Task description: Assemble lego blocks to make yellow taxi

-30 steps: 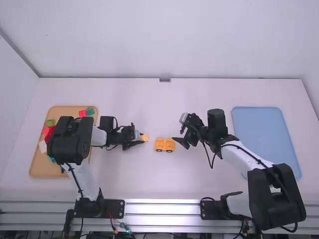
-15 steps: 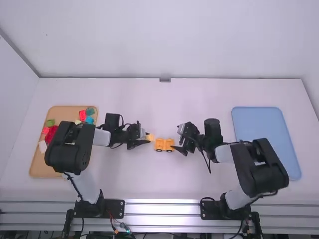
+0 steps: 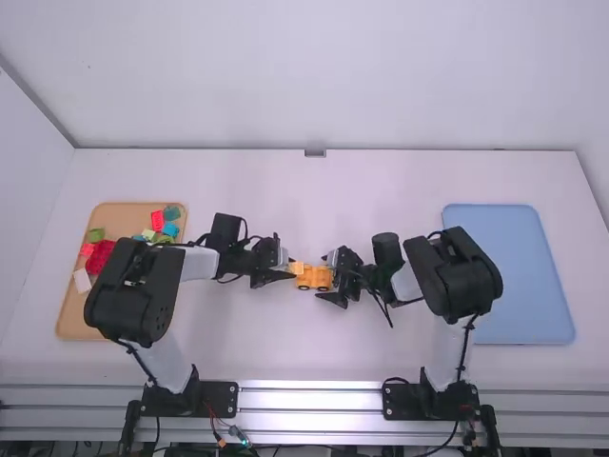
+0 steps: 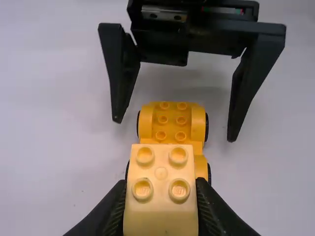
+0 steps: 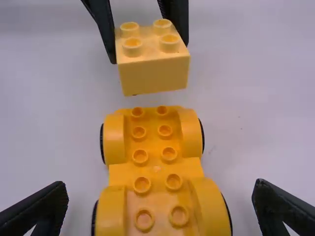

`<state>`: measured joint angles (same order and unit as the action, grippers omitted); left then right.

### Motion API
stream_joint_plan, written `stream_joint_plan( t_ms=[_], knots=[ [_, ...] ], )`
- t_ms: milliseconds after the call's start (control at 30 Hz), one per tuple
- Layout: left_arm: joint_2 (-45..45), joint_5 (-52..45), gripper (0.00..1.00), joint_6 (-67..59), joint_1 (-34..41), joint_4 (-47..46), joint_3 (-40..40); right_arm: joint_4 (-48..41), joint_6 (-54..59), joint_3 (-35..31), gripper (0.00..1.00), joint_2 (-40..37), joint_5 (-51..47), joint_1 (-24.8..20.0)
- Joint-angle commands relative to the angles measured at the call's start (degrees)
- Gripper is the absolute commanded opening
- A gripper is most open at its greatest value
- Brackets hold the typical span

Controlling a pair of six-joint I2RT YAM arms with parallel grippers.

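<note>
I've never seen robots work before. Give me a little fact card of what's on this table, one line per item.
Car base: orange-yellow, on wheels, bare studs on top
Loose block: pale yellow, four studs, not on the base
Left gripper: closed on the pale block, near one end of the base
Right gripper: open, one finger each side of the base, not touching it
Left side: tan tray with assorted coloured blocks
Right side: blue tray

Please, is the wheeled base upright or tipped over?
Upright: the wheeled base has its studs facing up, black wheels at both sides.
</note>
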<state>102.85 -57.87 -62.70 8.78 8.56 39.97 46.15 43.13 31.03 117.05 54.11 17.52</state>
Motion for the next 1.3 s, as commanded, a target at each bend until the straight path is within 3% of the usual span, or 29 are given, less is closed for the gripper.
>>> stream_joint_plan(
  t_ms=[0,167,333,500,667,833,1033,1267],
  knots=[
    [-0.6,-1.4,0.16,0.4,0.3,-0.2,0.6,0.1,1.0,1.5,0.99,1.8,1.2,-0.1],
    [0.6,-4.6,0.14,0.4,1.0,1.5,0.6,0.1,2.4,1.9,1.00,3.0,1.6,-0.1],
    [3.3,-4.3,0.15,4.7,2.6,6.3,0.7,0.0,3.9,1.9,0.92,3.0,1.6,-0.2],
    [5.1,-4.1,0.15,7.8,3.2,10.2,0.6,0.0,4.2,1.9,0.78,3.0,1.6,-0.2],
    [6.0,-3.5,0.15,7.8,3.2,9.6,0.7,-0.5,5.8,1.9,0.55,3.0,1.7,-0.2],
    [7.6,-1.8,0.15,7.8,3.2,10.0,0.6,-0.5,6.4,1.9,0.44,3.0,4.2,-0.2],
    [7.6,1.9,0.13,5.6,3.2,8.5,0.6,-1.2,6.4,1.9,0.44,3.0,4.2,-0.2],
    [7.6,1.6,0.18,5.2,3.3,9.6,0.6,-3.6,8.9,2.0,0.45,3.0,4.2,-0.2]
  ],
)
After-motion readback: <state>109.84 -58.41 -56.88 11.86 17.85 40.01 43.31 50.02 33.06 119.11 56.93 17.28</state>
